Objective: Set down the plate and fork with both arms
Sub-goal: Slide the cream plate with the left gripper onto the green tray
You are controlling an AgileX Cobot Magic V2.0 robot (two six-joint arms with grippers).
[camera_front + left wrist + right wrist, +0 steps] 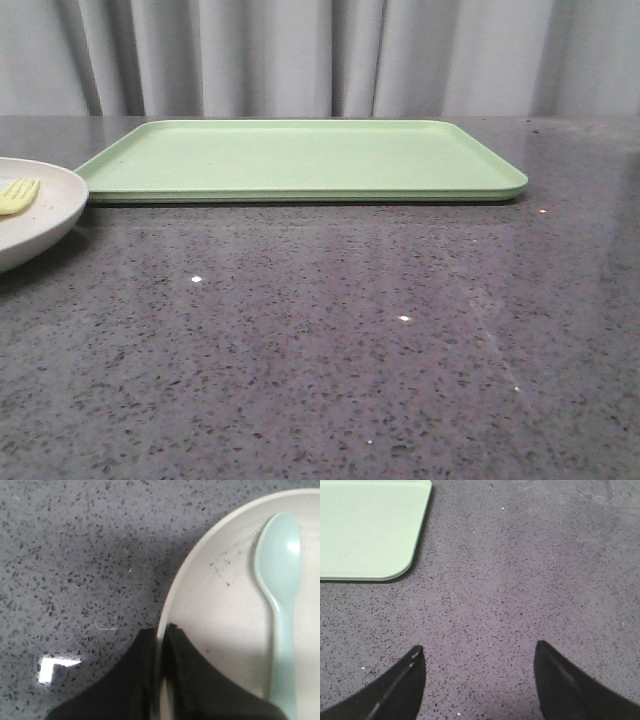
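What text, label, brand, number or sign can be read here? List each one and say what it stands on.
None: no view shows any writing.
The tray is plain green.
The plate, spoon and fork carry no marks; the plate's dark specks are only a pattern.
The tabletop has speckles alone.

We see a flat light green tray [300,160] lying on the grey speckled tabletop [350,340], a pale curtain [320,55] behind it, and a blue-green spoon [280,595].
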